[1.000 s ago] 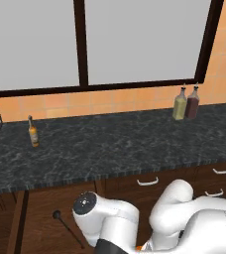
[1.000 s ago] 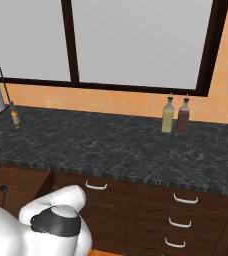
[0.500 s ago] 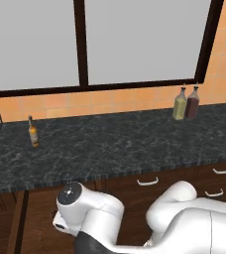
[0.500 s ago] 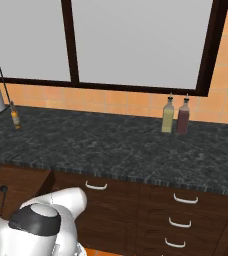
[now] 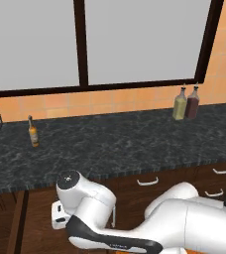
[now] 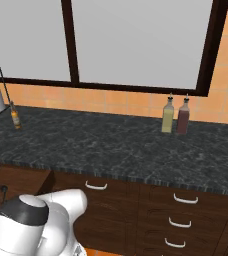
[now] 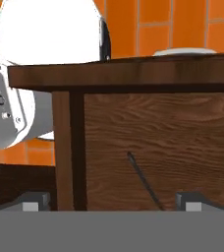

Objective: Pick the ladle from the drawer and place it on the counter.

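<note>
Ladle [image 7: 144, 180], a thin black long-handled utensil, lies inside the open dark-brown wooden drawer [image 7: 158, 142], its handle running between the wide-apart, empty jaws above it. Reaching is the step in hand; next they must descend and straddle the handle squarely. Beyond waits the black marbled stone surface [image 5: 115, 144], an amber bottle [image 5: 33, 132] on it.

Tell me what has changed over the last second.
The arm swung left over the open drawer, where the ladle lies. Nothing was grasped; the fingers stay open. The bottles on the counter and the amber bottle stayed put.
</note>
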